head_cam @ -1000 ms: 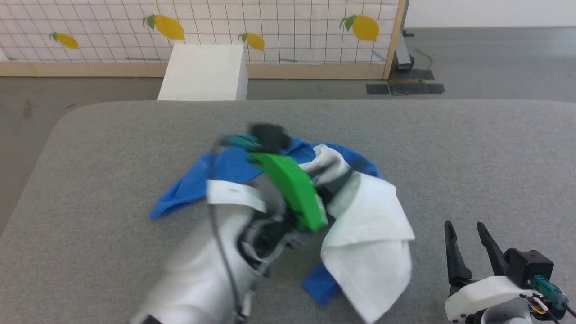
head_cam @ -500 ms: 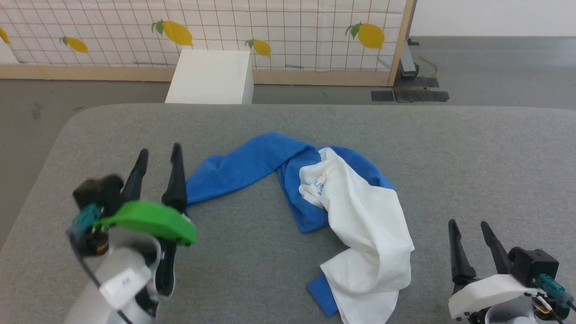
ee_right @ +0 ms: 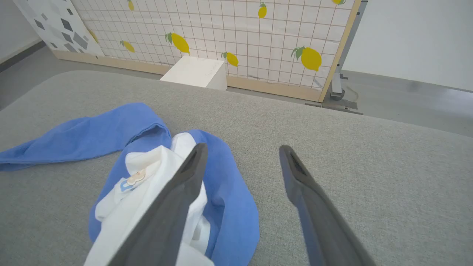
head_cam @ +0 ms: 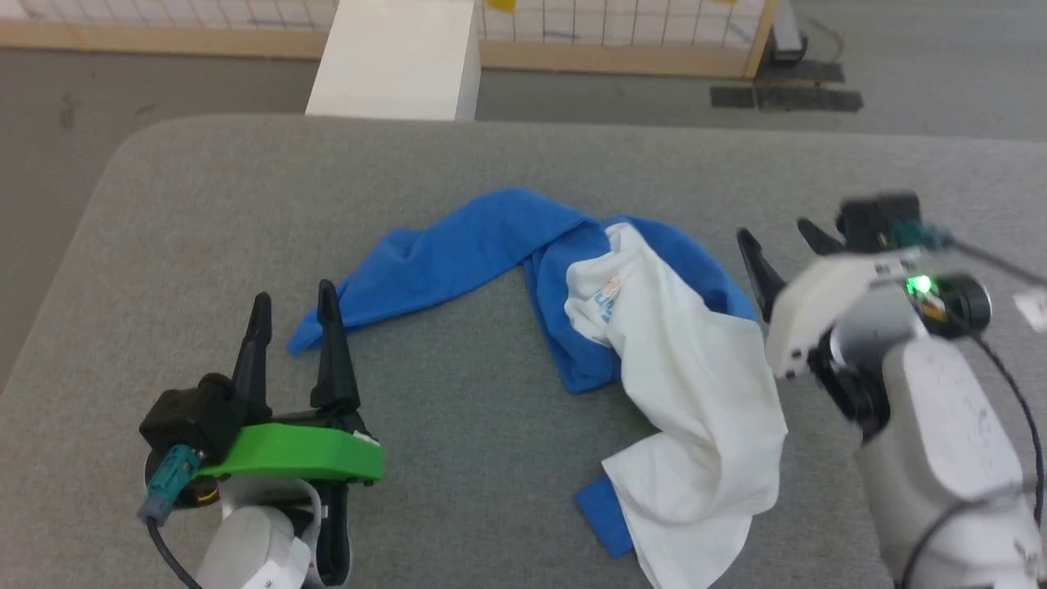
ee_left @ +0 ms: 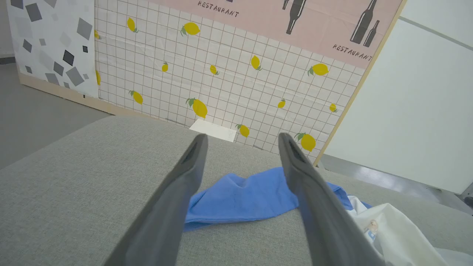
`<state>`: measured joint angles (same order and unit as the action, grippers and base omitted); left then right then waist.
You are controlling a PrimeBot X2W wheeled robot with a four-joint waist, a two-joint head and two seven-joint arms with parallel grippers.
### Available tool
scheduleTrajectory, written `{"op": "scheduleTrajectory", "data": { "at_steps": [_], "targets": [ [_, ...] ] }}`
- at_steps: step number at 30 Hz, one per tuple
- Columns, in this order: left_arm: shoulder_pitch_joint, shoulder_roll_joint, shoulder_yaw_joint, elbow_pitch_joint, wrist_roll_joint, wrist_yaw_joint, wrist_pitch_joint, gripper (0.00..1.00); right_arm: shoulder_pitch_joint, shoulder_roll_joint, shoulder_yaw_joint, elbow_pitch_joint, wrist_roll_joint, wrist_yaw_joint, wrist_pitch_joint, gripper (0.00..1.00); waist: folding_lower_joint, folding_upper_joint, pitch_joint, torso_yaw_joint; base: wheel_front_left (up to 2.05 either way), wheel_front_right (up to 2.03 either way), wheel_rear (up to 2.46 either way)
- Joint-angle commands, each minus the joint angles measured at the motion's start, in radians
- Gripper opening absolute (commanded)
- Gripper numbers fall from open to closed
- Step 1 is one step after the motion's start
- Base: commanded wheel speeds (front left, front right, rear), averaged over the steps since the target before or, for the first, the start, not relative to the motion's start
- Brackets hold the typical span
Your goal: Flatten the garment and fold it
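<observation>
Blue-sleeved white shirt (head_cam: 687, 368) lies crumpled on the grey counter (head_cam: 204, 188), limp, light and likely to slump when lifted; the end of its outstretched sleeve (head_cam: 442, 258) looks the surest hold. Both arms' jaws stand apart, empty.

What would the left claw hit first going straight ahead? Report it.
Probably the lemon-patterned panel, standing ahead of the open left claw; the claw would pass above the cloth.
</observation>
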<state>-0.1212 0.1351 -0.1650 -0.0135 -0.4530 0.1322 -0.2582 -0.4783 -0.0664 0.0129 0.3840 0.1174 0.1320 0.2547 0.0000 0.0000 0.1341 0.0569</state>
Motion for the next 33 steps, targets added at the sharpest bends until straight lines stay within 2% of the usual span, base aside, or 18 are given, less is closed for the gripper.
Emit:
{"op": "scheduleTrajectory", "data": {
  "at_steps": [1,6,10,14,18,19,20,21,25,29,33],
  "targets": [
    [-0.008,-0.013,0.011,0.002,0.021,-0.015,-0.003,1.0,-0.047,-0.012,0.018,0.026,-0.008,-0.001,0.062,1.0,0.0,0.0,0.059,0.042,0.0,0.0,0.0],
    [-0.041,-0.053,0.03,0.013,0.06,-0.055,-0.003,1.0,-0.193,-0.079,0.119,0.112,-0.054,-0.001,0.331,1.0,0.0,0.0,0.122,0.087,0.0,0.0,0.0],
    [-0.059,-0.073,0.035,0.029,0.07,-0.079,-0.003,1.0,-0.25,-0.118,0.212,0.159,-0.029,-0.001,0.486,1.0,0.0,0.0,0.161,0.121,0.0,0.0,0.0],
    [-0.064,-0.082,0.041,0.042,0.071,-0.089,-0.004,1.0,-0.239,-0.166,0.337,0.187,0.033,-0.001,0.608,1.0,0.0,0.0,0.178,0.144,0.0,0.0,0.0],
    [-0.063,-0.084,0.046,0.051,0.067,-0.095,-0.004,1.0,-0.211,-0.212,0.396,0.174,0.105,-0.001,0.652,1.0,0.0,0.0,0.18,0.15,0.0,0.0,0.0],
    [-0.062,-0.084,0.046,0.052,0.063,-0.094,-0.004,1.0,-0.208,-0.22,0.394,0.167,0.117,-0.001,0.648,0.42,0.0,0.0,0.179,0.149,0.0,0.0,0.0],
    [-0.062,-0.084,0.046,0.053,0.061,-0.092,-0.004,1.0,-0.207,-0.228,0.389,0.153,0.126,-0.001,0.629,0.11,0.0,0.0,0.176,0.146,0.0,0.0,0.0],
    [-0.062,-0.084,0.047,0.055,0.059,-0.091,-0.004,1.0,-0.206,-0.233,0.386,0.142,0.135,-0.001,0.609,0.0,0.0,0.0,0.169,0.142,0.0,0.0,0.0],
    [-0.059,-0.085,0.047,0.062,0.057,-0.091,-0.004,1.0,-0.208,-0.252,0.309,0.097,0.17,-0.001,0.496,0.0,0.0,0.0,0.134,0.117,0.0,0.0,0.0],
    [-0.049,-0.085,0.051,0.071,0.055,-0.095,-0.004,1.0,-0.189,-0.27,0.15,0.057,0.156,-0.001,0.377,0.0,0.0,0.0,0.086,0.083,0.0,0.0,0.0],
    [-0.033,-0.085,0.053,0.084,0.053,-0.1,-0.004,1.0,-0.12,-0.294,-0.032,0.022,0.107,-0.001,0.355,0.0,0.0,0.0,0.042,0.05,0.0,0.0,0.0]
  ]
}}
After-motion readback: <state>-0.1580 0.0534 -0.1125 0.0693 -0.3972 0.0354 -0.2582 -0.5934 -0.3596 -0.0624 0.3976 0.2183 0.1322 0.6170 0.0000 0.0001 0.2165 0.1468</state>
